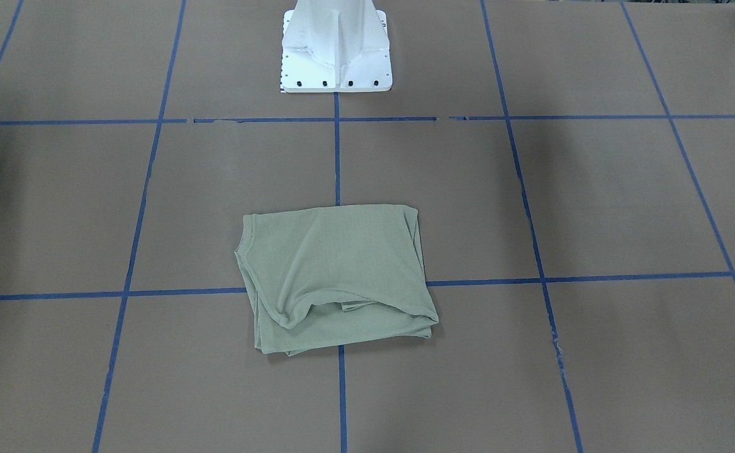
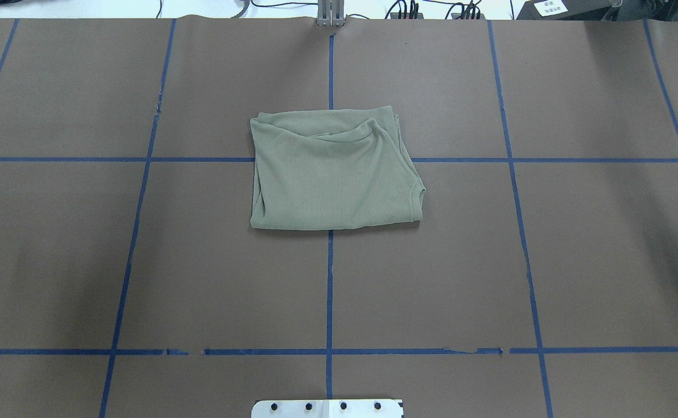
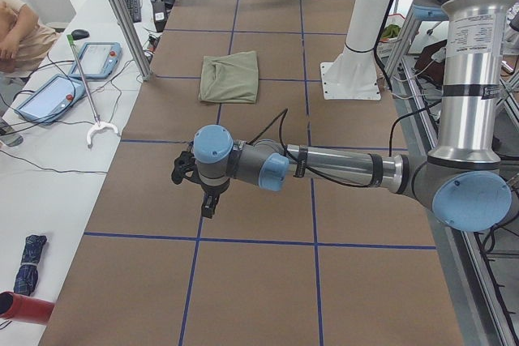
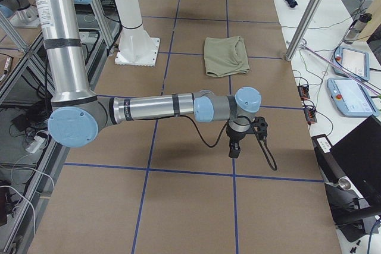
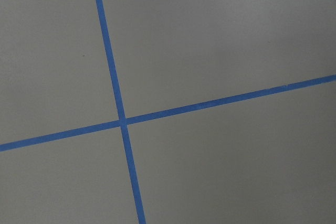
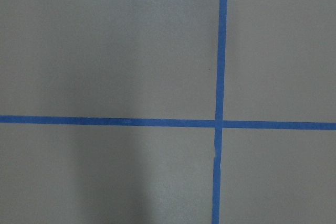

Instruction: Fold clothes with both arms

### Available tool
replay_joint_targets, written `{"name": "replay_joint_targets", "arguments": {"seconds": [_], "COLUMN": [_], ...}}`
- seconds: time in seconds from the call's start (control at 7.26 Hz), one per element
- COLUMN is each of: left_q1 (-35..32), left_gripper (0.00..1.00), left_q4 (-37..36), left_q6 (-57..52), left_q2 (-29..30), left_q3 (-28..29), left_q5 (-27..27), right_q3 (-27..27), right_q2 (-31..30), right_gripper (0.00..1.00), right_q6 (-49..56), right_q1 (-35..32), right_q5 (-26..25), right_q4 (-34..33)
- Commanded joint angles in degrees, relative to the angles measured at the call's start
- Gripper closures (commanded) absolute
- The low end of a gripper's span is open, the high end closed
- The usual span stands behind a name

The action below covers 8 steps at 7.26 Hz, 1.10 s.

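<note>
Brown and gridded with blue tape (image 2: 329, 290), the counter (image 2: 83, 261) held the green shirt (image 2: 333, 174) folded near its middle, finished by our judgement, while the left hand (image 3: 208, 210) and right hand (image 4: 234, 151) hung well away, clearly apart.

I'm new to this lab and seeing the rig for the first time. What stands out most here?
A sage-green shirt, folded into a rough rectangle, lies in the middle of the brown table marked with a blue tape grid. The left arm and the right arm each stretch low over the table toward opposite ends, well clear of it.
</note>
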<state>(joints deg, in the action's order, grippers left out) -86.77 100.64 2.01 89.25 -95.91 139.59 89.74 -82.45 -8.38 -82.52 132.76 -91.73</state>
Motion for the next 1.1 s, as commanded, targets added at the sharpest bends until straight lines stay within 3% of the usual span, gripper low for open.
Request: {"name": "replay_joint_targets", "arguments": {"seconds": [0.0,0.96], "left_q1": [-0.2,-0.2], "left_gripper": [0.0,0.0], "left_q4": [-0.2,-0.2], "left_q6": [0.0,-0.1], "left_q2": [-0.1,-1.7], "left_q3": [-0.7,0.0], "left_q5": [0.1,-0.2], "right_q3": [1.1,1.5], "right_q2": [-0.5,-1.8], "right_gripper": [0.0,0.0], "right_q6": [0.0,-0.1], "right_q1": [0.1,0.0], "right_q5": [3.9,3.6], "right_q4": [0.1,0.1]}}
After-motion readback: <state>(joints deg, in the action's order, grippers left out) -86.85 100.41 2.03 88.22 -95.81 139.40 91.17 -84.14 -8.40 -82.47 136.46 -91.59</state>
